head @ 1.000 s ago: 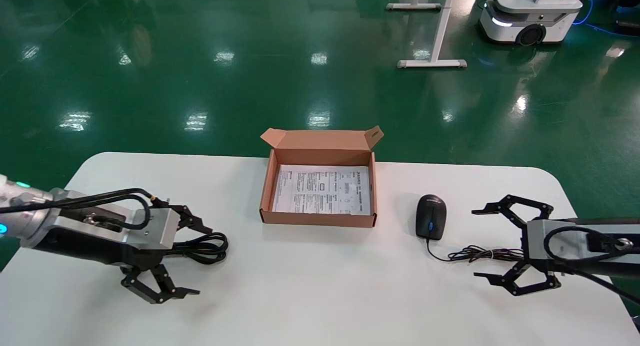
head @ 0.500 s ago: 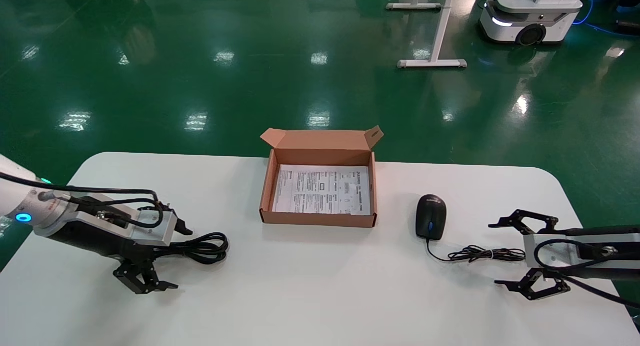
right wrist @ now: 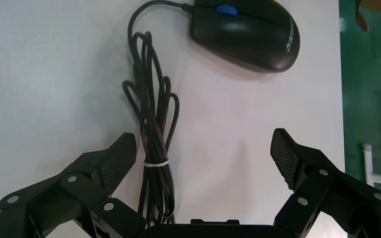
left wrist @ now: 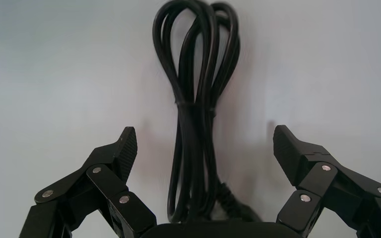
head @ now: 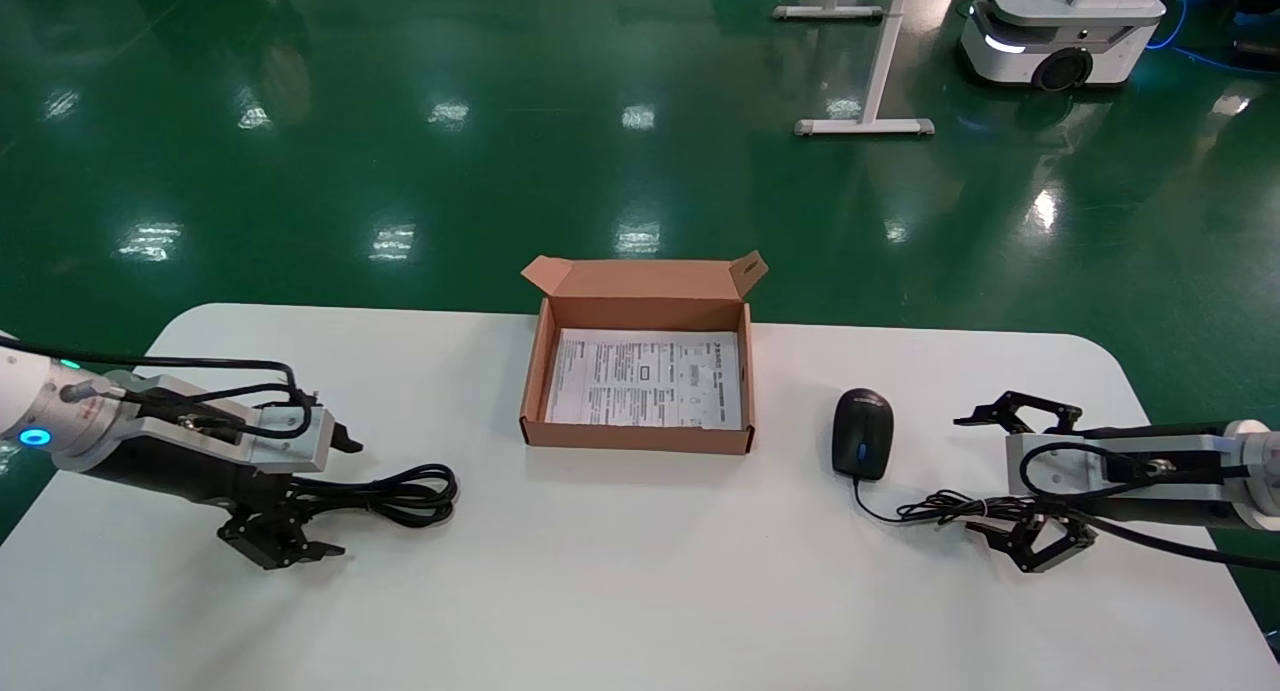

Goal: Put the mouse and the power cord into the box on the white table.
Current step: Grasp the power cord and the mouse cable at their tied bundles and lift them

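The brown box [head: 635, 436] stands open at the middle of the white table [head: 640, 591], a printed sheet lining its bottom. The black mouse [head: 862, 445] [right wrist: 245, 32] lies right of the box, its thin bundled wire [head: 960, 506] [right wrist: 154, 129] trailing right. My right gripper [head: 975, 478] [right wrist: 203, 141] is open and low over the table, with the wire bundle beside one finger. The coiled power cord [head: 395, 493] [left wrist: 196, 99] lies left of the box. My left gripper [head: 338, 496] [left wrist: 204, 136] is open, its fingers straddling the cord's near end.
The box's lid flap [head: 645, 276] stands up at the far side. Beyond the table's far edge is green floor with a white stand [head: 865, 126] and a white mobile robot [head: 1060, 26].
Both grippers have sunk towards the table. The left one now straddles the cord's end lower down. The right one moved in to the mouse wire bundle. Mouse, cord and box have not moved.
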{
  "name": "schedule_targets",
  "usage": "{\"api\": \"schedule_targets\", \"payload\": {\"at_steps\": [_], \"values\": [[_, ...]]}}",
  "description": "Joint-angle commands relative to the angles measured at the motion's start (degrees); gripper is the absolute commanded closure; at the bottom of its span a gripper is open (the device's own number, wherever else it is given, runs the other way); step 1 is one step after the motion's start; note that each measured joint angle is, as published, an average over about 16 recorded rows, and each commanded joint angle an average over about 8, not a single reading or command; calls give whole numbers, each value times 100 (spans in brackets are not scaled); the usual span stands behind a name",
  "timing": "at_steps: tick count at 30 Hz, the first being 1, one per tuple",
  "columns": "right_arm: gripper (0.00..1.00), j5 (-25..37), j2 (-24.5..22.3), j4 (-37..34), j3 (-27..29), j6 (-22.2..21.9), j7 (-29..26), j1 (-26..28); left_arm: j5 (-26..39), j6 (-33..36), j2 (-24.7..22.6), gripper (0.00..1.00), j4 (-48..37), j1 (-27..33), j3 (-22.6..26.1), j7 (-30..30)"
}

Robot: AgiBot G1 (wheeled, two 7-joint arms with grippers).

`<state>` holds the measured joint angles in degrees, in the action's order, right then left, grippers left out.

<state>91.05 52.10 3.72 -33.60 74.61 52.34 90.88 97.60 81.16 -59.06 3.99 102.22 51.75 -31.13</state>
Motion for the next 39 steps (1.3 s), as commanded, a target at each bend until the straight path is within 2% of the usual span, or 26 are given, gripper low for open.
{"api": "schedule_targets", "payload": {"at_steps": [1, 2, 7, 8, 9, 10, 39], "values": [[16, -2, 57, -94, 2, -29, 15, 32, -5, -63, -11, 3, -98, 12, -5, -46], [28, -5, 70, -130, 4, -39, 4, 39, -3, -71, -17, 11, -124, 10, -4, -67], [91, -17, 111, -266, 14, -80, -60, 65, 19, -82, -37, 73, -213, 6, 11, -145], [97, -18, 116, -281, 15, -86, -68, 69, 24, -79, -39, 86, -224, 8, 14, -154], [100, -17, 119, -293, 15, -89, -72, 73, 29, -78, -42, 95, -233, 10, 18, -160], [100, -17, 122, -301, 15, -92, -75, 75, 34, -78, -43, 100, -240, 11, 20, -163], [100, -22, 110, -263, 16, -86, -66, 65, 14, -57, -36, 100, -206, 1, 8, -156]]}}
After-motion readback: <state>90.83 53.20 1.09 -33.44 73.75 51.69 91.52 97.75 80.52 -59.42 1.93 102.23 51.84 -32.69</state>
